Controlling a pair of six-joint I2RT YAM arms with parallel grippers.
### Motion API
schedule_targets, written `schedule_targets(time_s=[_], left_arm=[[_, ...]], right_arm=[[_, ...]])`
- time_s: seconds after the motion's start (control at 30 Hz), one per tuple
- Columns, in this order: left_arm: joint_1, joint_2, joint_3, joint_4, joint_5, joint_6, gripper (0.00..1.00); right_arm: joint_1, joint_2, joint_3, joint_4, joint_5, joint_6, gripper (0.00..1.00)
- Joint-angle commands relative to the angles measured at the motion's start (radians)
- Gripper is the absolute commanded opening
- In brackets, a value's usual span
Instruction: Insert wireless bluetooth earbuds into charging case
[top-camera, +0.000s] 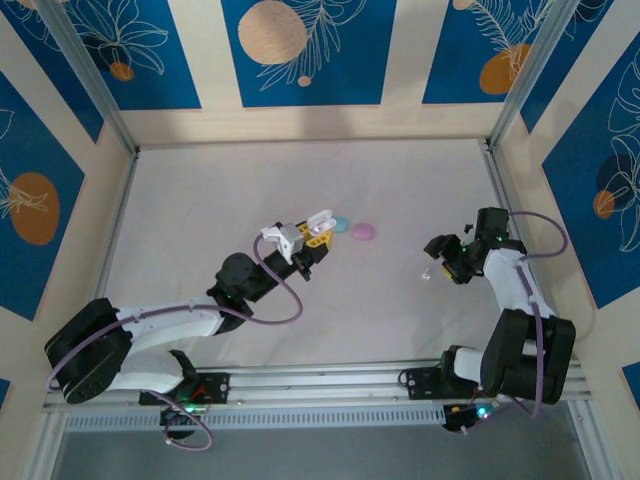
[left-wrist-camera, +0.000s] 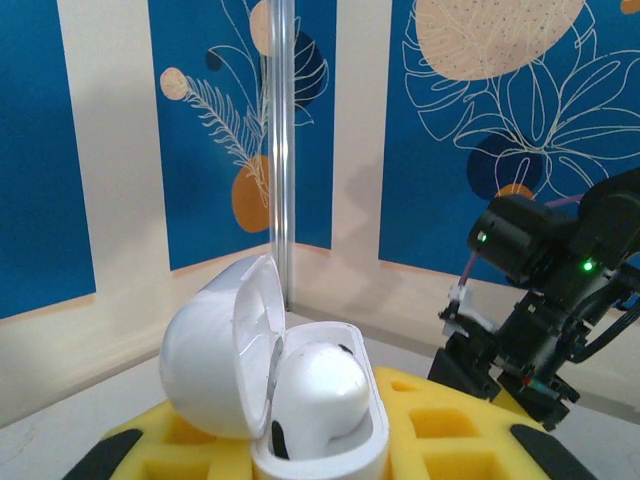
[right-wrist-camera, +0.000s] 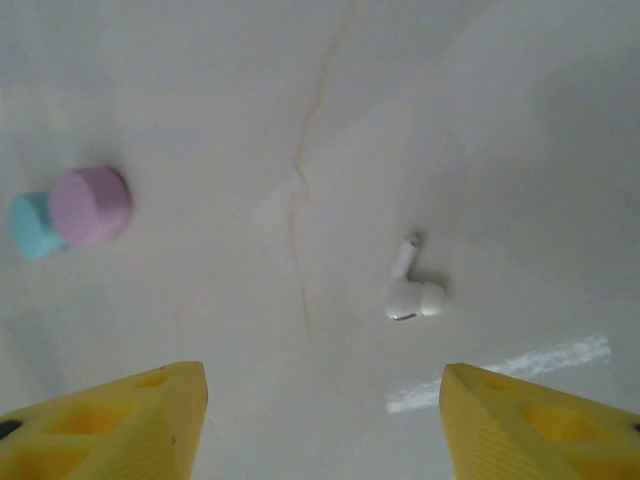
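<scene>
My left gripper (top-camera: 316, 228) is shut on a white charging case (left-wrist-camera: 330, 440), held up between its yellow fingers (left-wrist-camera: 450, 420). The case's lid (left-wrist-camera: 215, 350) stands open to the left, and one white earbud (left-wrist-camera: 320, 395) sits in the case. A second white earbud (right-wrist-camera: 412, 297) lies on the table with its stem pointing away. My right gripper (right-wrist-camera: 325, 430) hangs open above the table just short of that earbud, with nothing between its yellow fingertips (right-wrist-camera: 120, 420). From above, the right gripper (top-camera: 437, 262) is at the middle right, and the loose earbud (top-camera: 427, 273) lies beside it.
A pink rounded case (right-wrist-camera: 90, 206) and a pale blue one (right-wrist-camera: 30, 228) lie close together on the table, just right of the left gripper in the top view (top-camera: 362, 231). A white tape mark (right-wrist-camera: 500, 365) is near the loose earbud. Patterned walls enclose the table (top-camera: 200, 200).
</scene>
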Motion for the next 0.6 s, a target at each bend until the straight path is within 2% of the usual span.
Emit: schedule_targets(time_s=[0.0,0.2,0.57], left_arm=[[-0.011,-0.028,0.003,0.010,-0.005,0.013,0.09],[-0.011,-0.026,0.003,0.010,-0.006,0.015,0.09],[-0.011,-0.055,-0.012,-0.010,-0.021,0.027,0.09]], right_arm=[[0.014,0.030,-0.017,0.000,0.003,-0.006,0.63],[0.066,0.136,-0.015,0.026,0.022,-0.026,0.61],[0.125,0.228,0.059,0.009,0.178,-0.053,0.61]])
